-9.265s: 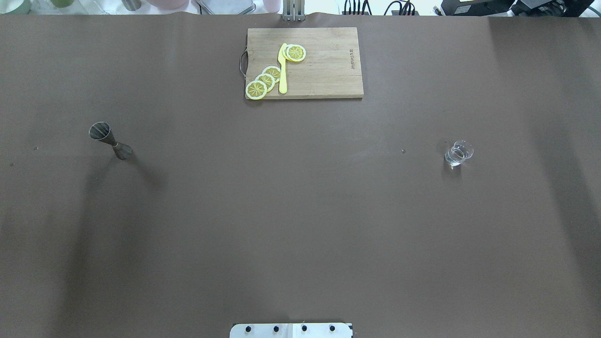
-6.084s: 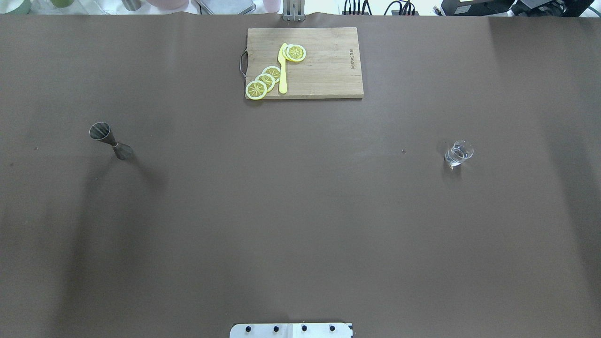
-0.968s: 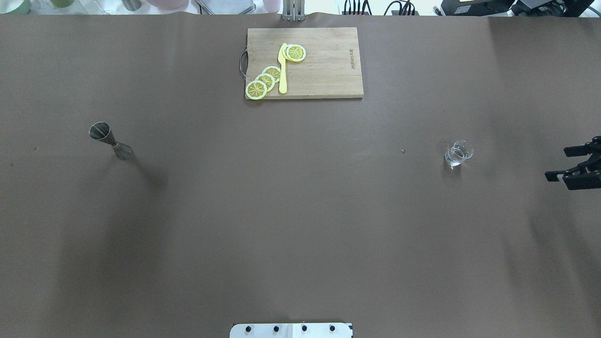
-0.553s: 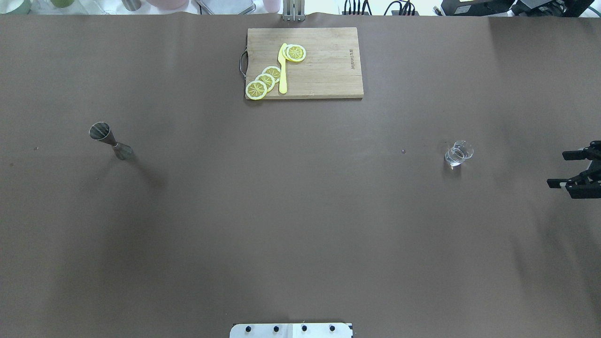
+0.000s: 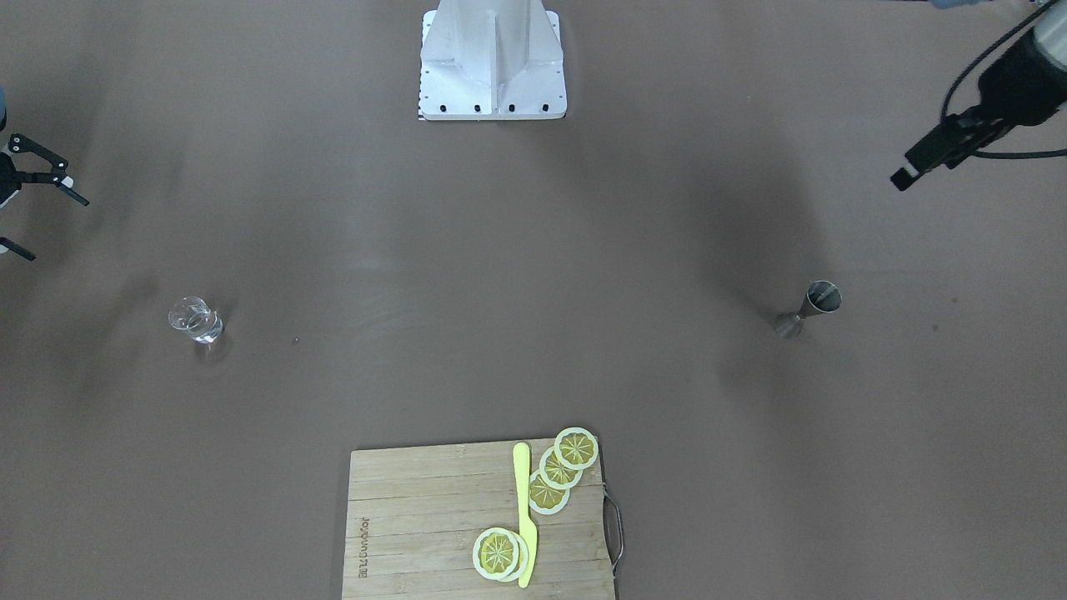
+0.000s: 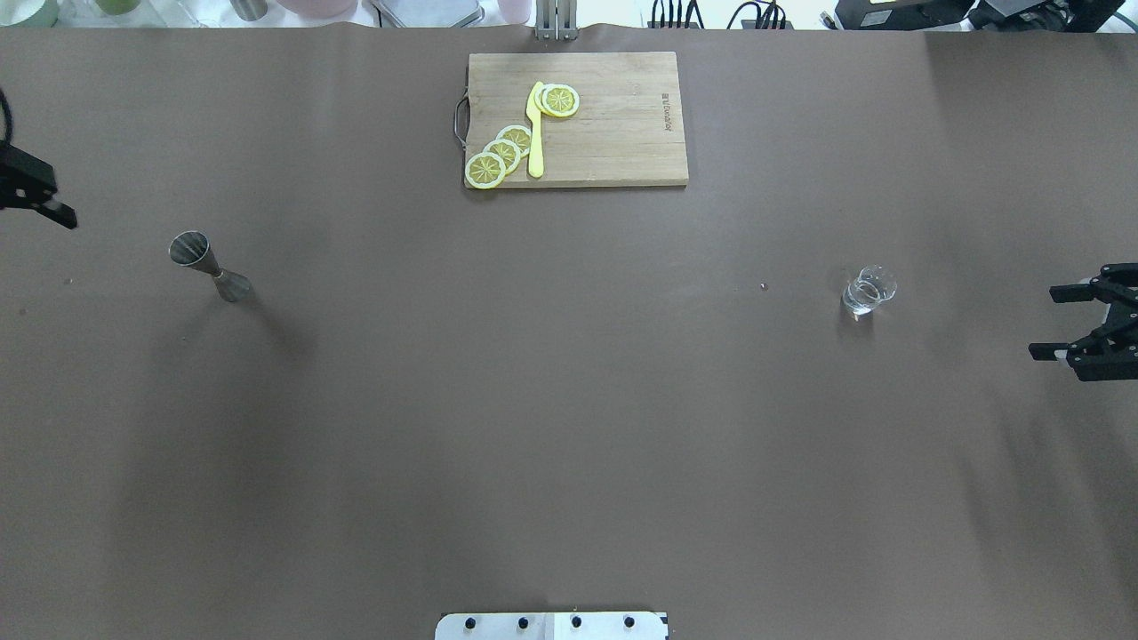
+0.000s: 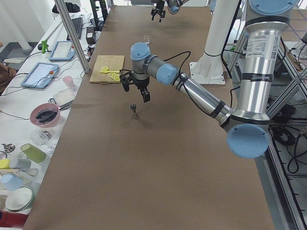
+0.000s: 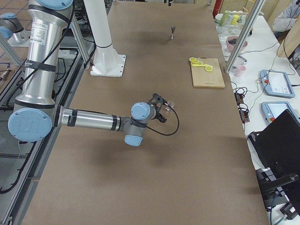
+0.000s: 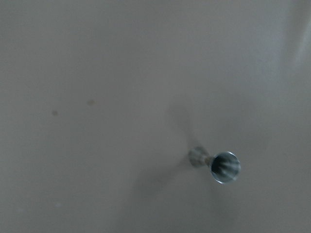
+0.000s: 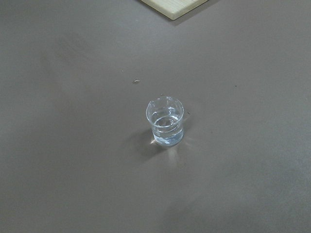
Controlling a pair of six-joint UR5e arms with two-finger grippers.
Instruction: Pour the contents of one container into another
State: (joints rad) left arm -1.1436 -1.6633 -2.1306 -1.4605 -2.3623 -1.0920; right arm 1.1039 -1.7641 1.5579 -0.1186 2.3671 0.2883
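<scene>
The small clear glass (image 6: 868, 292) stands upright on the right half of the brown table, with clear liquid in it, and it fills the middle of the right wrist view (image 10: 165, 121). My right gripper (image 6: 1052, 322) hovers open at the table's right edge, well apart from the glass (image 5: 196, 321). The steel jigger (image 6: 209, 267) stands upright on the left half and shows mouth-up in the left wrist view (image 9: 219, 166). My left gripper (image 6: 53, 209) hangs at the far left edge, up and to the left of the jigger (image 5: 807, 310), its fingers spread and empty in the exterior left view.
A wooden cutting board (image 6: 613, 120) lies at the far middle of the table with several lemon slices (image 6: 502, 153) and a yellow knife (image 6: 535, 133) on it. The robot's base plate (image 6: 551, 625) sits at the near edge.
The right gripper came in from the right edge and has crept a little further left and down. The left arm has just entered at the left edge. Glass and jigger have not moved.
</scene>
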